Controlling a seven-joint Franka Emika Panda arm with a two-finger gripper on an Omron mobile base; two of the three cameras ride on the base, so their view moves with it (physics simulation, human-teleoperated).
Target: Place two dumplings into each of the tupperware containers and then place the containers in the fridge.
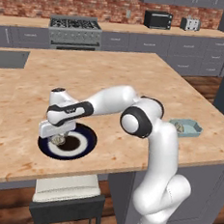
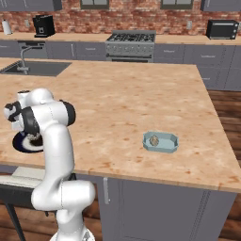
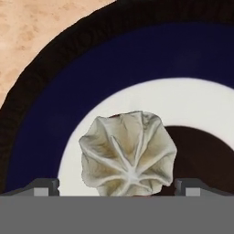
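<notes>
A dumpling (image 3: 128, 154), beige-white with grey pleats radiating from a pinched centre, sits on the white ring of a round plate (image 1: 84, 144) that has a dark blue band, a black rim and a dark centre. The plate rests near the front edge of the speckled wooden island counter (image 1: 116, 85). Well to the right of the plate, a small pale blue-teal tupperware container (image 2: 161, 142), shallow with rounded corners, holds a second lumpy dumpling (image 2: 154, 140). The glossy white arm bends at its dark elbow and reaches left, the gripper (image 1: 59, 139) pointing straight down over the plate, its dark fingertips (image 3: 45, 186) spread wide on either side of the dumpling, not gripping it.
</notes>
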